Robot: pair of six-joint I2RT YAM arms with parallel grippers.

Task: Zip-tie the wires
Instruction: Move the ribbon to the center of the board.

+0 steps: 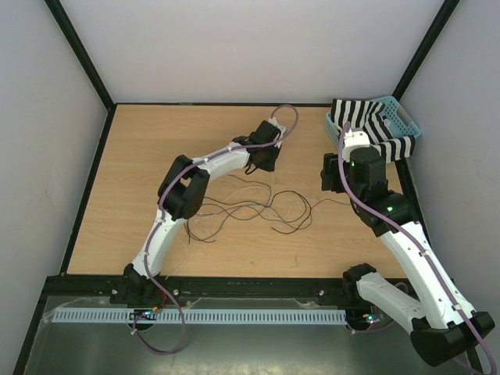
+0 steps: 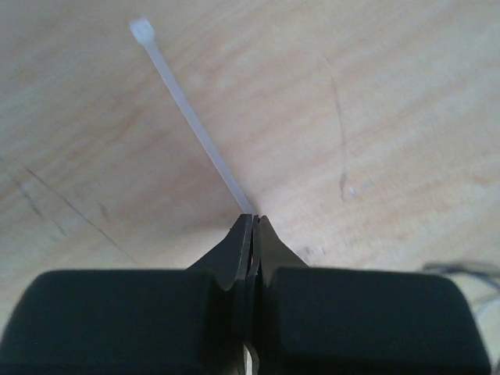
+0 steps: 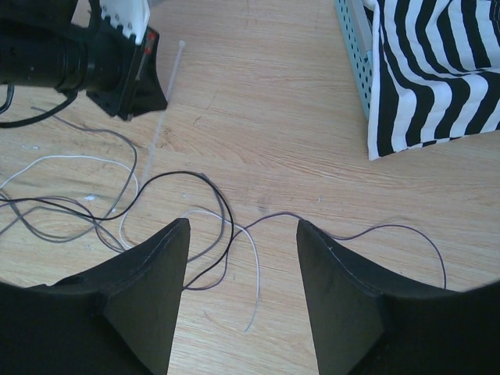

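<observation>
Left gripper (image 2: 250, 220) pinches zip tie (image 2: 195, 129) beside the wires (image 1: 258, 207)

The left jaws are clamped on the pale tie's tail. The wires sprawl loose on the table (image 1: 125, 180) just nearward of it, with strands under the right gripper (image 3: 242, 234), whose fingers stand apart, holding nothing

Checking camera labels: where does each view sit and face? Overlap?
Top external: above, behind the bases, looking down on the table; both arms, wires.
Left wrist: on the left arm, facing the table; shut left hand pinching a zip tie.
Right wrist: facing wires and basket; open right hand.
Shared: both wrist views show the zip tie and left hand.
</observation>
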